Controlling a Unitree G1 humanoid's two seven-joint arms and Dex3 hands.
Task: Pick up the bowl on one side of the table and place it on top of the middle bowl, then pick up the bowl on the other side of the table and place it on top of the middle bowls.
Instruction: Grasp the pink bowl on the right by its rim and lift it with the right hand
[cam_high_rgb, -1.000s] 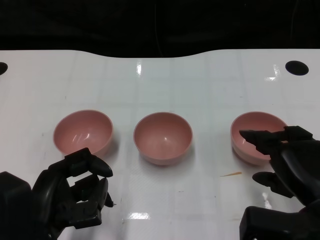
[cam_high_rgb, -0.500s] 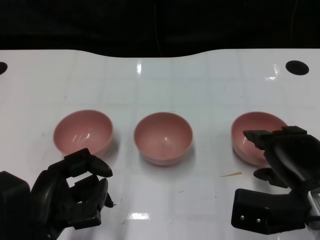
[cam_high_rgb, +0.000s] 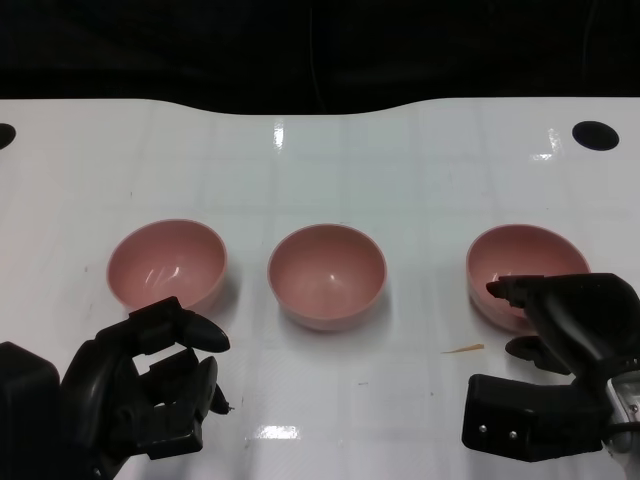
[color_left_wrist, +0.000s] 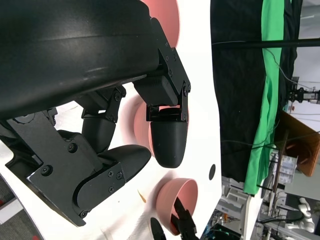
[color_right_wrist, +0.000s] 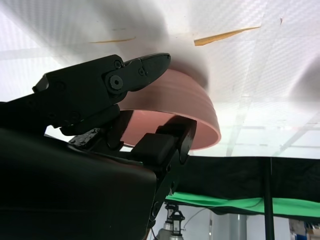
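Three pink bowls stand in a row on the white table (cam_high_rgb: 330, 170): the left bowl (cam_high_rgb: 166, 264), the middle bowl (cam_high_rgb: 326, 274) and the right bowl (cam_high_rgb: 515, 260). My right hand (cam_high_rgb: 570, 325) is at the right bowl's near side. One finger reaches over the rim into it and another lies low outside. In the right wrist view the fingers (color_right_wrist: 145, 65) straddle the wall of the right bowl (color_right_wrist: 175, 100), which still sits on the table. Whether they grip it is unclear. My left hand (cam_high_rgb: 150, 385) hovers just in front of the left bowl with its fingers curled in and nothing in them.
A thin yellow sliver (cam_high_rgb: 462, 349) lies on the table between the middle and right bowls, near my right hand. Black round holes (cam_high_rgb: 594, 134) mark the table's far corners. Beyond the far edge the background is dark.
My right hand has turned and lowered over the right bowl's near rim, its wrist block now showing. The right bowl has shifted slightly to the right. The left hand has stayed put.
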